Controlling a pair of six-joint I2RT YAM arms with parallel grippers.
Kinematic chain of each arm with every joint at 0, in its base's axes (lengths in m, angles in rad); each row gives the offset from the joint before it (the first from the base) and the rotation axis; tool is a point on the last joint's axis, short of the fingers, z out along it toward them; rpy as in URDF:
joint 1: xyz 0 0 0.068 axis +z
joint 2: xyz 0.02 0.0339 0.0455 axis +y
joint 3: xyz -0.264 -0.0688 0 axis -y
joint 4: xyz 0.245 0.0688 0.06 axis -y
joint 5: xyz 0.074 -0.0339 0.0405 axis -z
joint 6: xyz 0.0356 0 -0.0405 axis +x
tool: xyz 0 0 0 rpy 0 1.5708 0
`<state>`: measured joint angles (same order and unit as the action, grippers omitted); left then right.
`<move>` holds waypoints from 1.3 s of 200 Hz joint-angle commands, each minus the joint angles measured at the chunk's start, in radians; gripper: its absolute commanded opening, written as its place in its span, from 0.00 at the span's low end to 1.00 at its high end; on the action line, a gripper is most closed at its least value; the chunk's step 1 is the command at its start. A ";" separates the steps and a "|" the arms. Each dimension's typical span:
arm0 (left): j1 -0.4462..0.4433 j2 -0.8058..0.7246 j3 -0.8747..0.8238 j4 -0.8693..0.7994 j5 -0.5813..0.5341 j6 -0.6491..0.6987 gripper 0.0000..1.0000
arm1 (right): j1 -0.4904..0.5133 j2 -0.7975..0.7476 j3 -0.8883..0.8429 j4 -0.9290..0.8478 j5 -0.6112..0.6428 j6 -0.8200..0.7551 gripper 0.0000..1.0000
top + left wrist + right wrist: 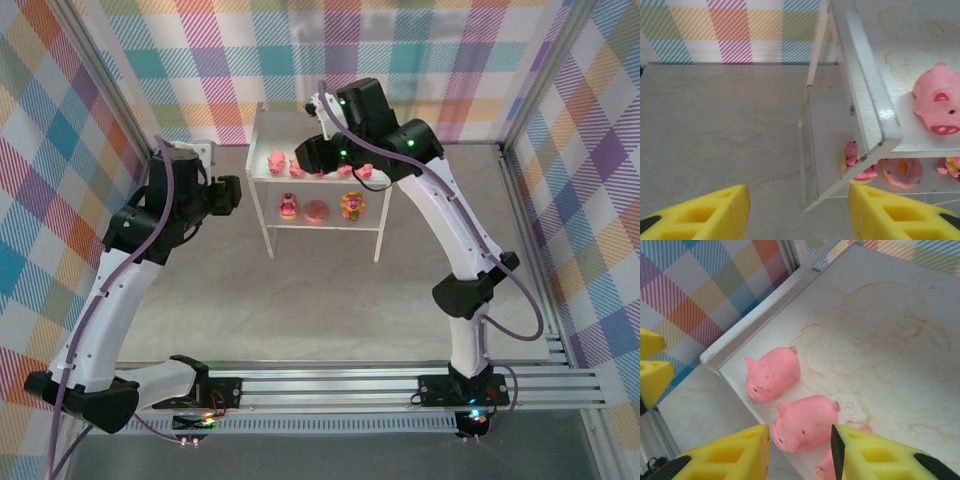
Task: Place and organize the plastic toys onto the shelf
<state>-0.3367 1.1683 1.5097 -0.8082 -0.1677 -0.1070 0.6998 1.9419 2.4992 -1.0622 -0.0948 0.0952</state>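
Right claw (800, 430) half open astride a pig (805, 421) at the shelf's (880, 340) 6 o'clock edge, grip unclear; rise straight, sparing its neighbour (772, 372); left claw (797, 190) wide, empty

Lab test cell: plaid backdrop walls (60, 120), aluminium rails (350, 385).

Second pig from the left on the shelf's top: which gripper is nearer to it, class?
Right. The right gripper hovers just above that pig; the left gripper sits off the left end of the shelf.

Both white arms (100, 310) have black joints (475, 292), lilac cables (522, 300) and yellow claw fingers (715, 215).
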 commanded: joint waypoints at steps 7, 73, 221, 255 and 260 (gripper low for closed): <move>0.062 -0.041 -0.037 0.029 0.006 0.009 0.55 | -0.002 -0.206 -0.135 0.157 0.126 -0.036 0.41; 0.267 -0.051 -0.186 0.107 0.108 -0.016 1.00 | -0.255 -0.676 -0.587 0.228 0.271 0.061 0.59; 0.337 -0.067 -0.929 0.981 -0.019 -0.042 1.00 | -0.894 -0.745 -1.371 0.467 -0.107 0.174 0.98; 0.337 0.053 -1.122 1.392 -0.052 0.002 1.00 | -0.900 -0.728 -1.441 0.545 -0.109 0.161 0.99; 0.337 0.078 -1.130 1.428 -0.044 0.015 1.00 | -0.900 -0.723 -1.446 0.550 -0.109 0.159 0.99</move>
<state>-0.0143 1.1629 0.4423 0.2485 -0.1871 -0.1352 -0.1909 1.2018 1.0863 -0.5999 -0.1776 0.2726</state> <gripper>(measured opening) 0.996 0.995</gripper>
